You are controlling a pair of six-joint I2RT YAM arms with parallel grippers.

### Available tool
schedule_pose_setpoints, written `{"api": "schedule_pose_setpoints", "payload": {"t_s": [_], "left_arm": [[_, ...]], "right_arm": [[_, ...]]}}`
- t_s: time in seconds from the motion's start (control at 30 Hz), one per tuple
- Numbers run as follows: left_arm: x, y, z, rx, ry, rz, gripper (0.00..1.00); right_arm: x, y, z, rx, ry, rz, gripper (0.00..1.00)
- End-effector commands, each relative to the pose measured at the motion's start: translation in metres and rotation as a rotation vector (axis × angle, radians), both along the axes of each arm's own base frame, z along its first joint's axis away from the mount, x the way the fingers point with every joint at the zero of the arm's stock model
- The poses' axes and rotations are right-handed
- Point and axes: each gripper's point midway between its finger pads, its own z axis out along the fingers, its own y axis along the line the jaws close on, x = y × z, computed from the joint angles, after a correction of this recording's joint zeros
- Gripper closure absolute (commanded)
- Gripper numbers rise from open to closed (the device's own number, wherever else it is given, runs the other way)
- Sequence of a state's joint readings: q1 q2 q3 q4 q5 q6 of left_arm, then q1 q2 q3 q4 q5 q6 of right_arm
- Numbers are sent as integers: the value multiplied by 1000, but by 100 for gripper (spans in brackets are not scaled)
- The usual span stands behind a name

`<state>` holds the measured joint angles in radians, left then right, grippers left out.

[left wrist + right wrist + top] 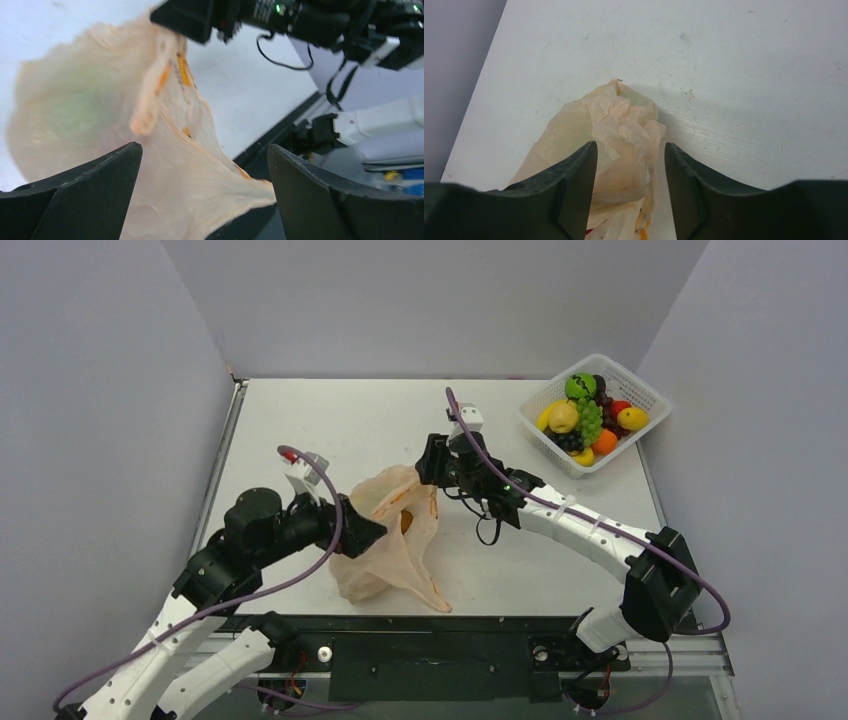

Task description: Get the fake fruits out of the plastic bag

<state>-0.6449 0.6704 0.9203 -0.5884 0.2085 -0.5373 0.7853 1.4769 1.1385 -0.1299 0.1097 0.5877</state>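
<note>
Both claws are at the plastic bag (392, 540), which lies crumpled mid-table toward the near edge, its long axis running far to near-right. The left gripper (204, 147) gapes wide at the bag's left flank, clamping nothing. The right gripper (630, 145) hangs half-open over the far rim, film below its jaws, unpinched. One orange fruit (405, 523) peeks from the mouth between them, closer to the left claw, I'd say. Matte white table (330, 420), grey walls (100, 390) close in, basket (640, 390) far right, well apart.

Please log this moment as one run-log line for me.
left gripper: open, at plastic bag | right gripper: open, over bag | fake fruits: orange one visible inside bag
</note>
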Motion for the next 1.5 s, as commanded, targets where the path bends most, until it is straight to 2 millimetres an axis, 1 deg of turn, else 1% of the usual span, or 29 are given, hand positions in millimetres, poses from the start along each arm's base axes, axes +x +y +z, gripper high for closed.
{"api": "schedule_pose_setpoints", "payload": {"t_s": [0.0, 0.03, 0.07, 0.1, 0.13, 0.2, 0.27, 0.3, 0.37, 0.47, 0.53, 0.57, 0.63, 0.77, 0.83, 0.87, 0.93, 1.0, 1.13, 1.17, 1.2, 1.23, 1.27, 1.3, 1.33, 1.37, 1.4, 1.43, 1.47], "left_arm": [[51, 14, 13, 258, -126, 87, 3], [62, 9, 3, 308, -106, 75, 3], [70, 10, 7, 337, -129, 70, 3], [79, 4, 1, 362, -109, 51, 3], [86, 5, -2, 378, -99, 48, 3], [94, -7, -14, 368, -34, -16, 3], [101, -20, -35, 360, 36, -84, 3], [100, -24, -41, 352, 58, -110, 3], [97, -38, -54, 303, 112, -212, 3], [86, -58, -69, 219, 186, -362, 7], [81, -67, -76, 172, 208, -433, 8], [78, -67, -84, 163, 227, -444, 8], [75, -68, -90, 164, 233, -464, 9], [80, -61, -101, 206, 214, -424, 9], [82, -59, -110, 228, 236, -414, 12], [83, -58, -117, 246, 265, -412, 16], [82, -58, -129, 263, 303, -419, 22], [81, -59, -137, 267, 334, -426, 28], [80, -60, -157, 304, 401, -429, 42], [79, -59, -162, 315, 422, -433, 48], [79, -59, -163, 318, 426, -435, 50], [79, -59, -165, 322, 428, -436, 55], [78, -59, -165, 324, 429, -437, 57], [79, -59, -164, 322, 422, -436, 60], [78, -59, -164, 323, 419, -437, 61], [79, -59, -162, 321, 409, -436, 65], [78, -58, -161, 320, 406, -436, 67], [78, -59, -159, 314, 397, -437, 70], [78, -59, -157, 309, 391, -439, 71]], "right_arm": [[-10, -2, 19, 34, -13, 32, 47], [-14, -4, 15, 30, 8, 37, 46], [-20, -4, 13, 30, 24, 54, 44], [-27, -9, 6, 13, 48, 61, 43], [-32, -10, 4, 8, 60, 73, 43], [-46, -24, -5, -29, 88, 82, 41], [-61, -39, -8, -46, 93, 92, 39], [-71, -49, -10, -51, 97, 94, 36], [-86, -58, -11, -42, 94, 118, 31], [-121, -45, -16, -1, 112, 301, 28], [-135, -47, -21, -19, 110, 334, 25], [-140, -51, -22, -20, 98, 336, 24], [-147, -54, -21, -4, 85, 338, 23], [-141, -70, -26, 30, 97, 213, 23], [-132, -74, -25, 75, 112, 157, 23], [-125, -75, -25, 102, 109, 134, 24], [-118, -70, -24, 154, 124, 126, 30], [-114, -60, -25, 187, 147, 143, 36], [-107, -40, -32, 225, 178, 180, 38], [-104, -33, -24, 264, 156, 205, 38], [-105, -26, -30, 270, 175, 228, 37], [-102, -19, -24, 303, 161, 244, 36], [-102, -12, -29, 309, 183, 265, 36], [-100, -6, -26, 330, 180, 273, 36], [-99, 0, -33, 335, 212, 279, 36], [-96, 5, -30, 355, 204, 289, 36], [-97, 10, -38, 361, 236, 298, 36], [-95, 16, -35, 378, 226, 312, 36], [-96, 20, -41, 375, 246, 321, 37]]}}
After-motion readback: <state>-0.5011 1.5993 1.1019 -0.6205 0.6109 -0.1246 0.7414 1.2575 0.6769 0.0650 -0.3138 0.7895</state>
